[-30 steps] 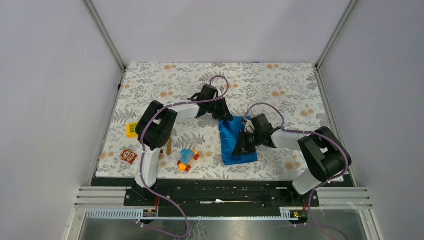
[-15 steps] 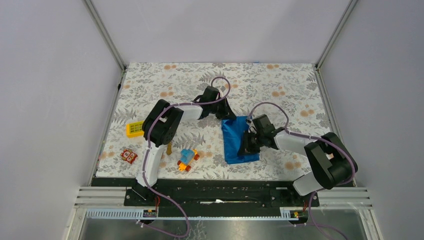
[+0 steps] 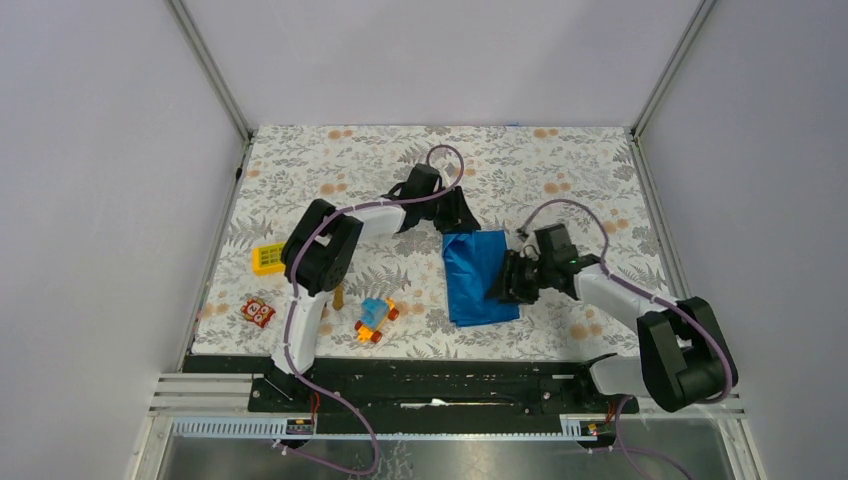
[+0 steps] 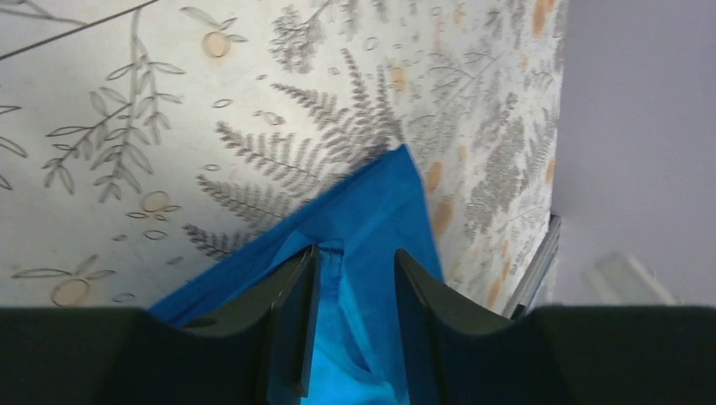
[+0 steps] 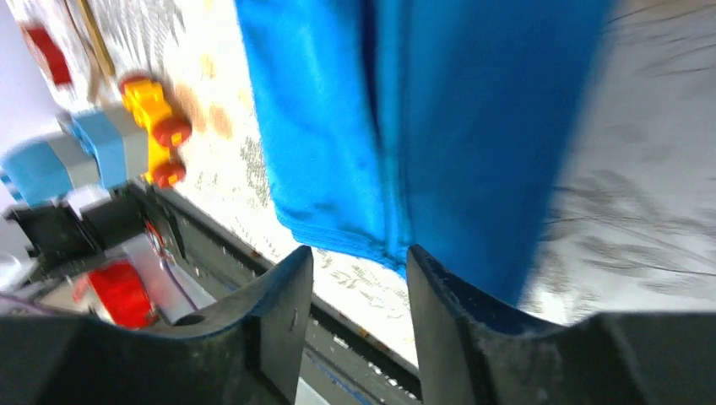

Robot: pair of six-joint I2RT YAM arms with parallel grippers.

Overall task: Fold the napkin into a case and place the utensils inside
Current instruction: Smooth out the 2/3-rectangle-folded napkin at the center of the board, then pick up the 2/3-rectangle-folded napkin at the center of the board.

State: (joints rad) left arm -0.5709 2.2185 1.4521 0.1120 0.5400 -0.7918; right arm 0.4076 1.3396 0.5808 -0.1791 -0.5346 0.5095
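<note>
My left claw [image 4: 355, 255] is half parted over the upper corner of the folded napkin [image 3: 478, 285]. My right claw [image 5: 359, 253] gapes at its right edge. The napkin lies mid-frame.

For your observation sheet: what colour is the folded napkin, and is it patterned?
Bright blue and plain; the napkin shows best in the top external view.

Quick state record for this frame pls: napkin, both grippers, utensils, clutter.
napkin: folded to a rectangle, flat on the table, right of centre
left gripper: open, over the napkin's far corner
right gripper: open, at the napkin's right side
utensils: not in the napkin; one golden piece shows beside the left arm, rest hidden
clutter: toy car, yellow block, red patterned block, all left of the napkin
</note>
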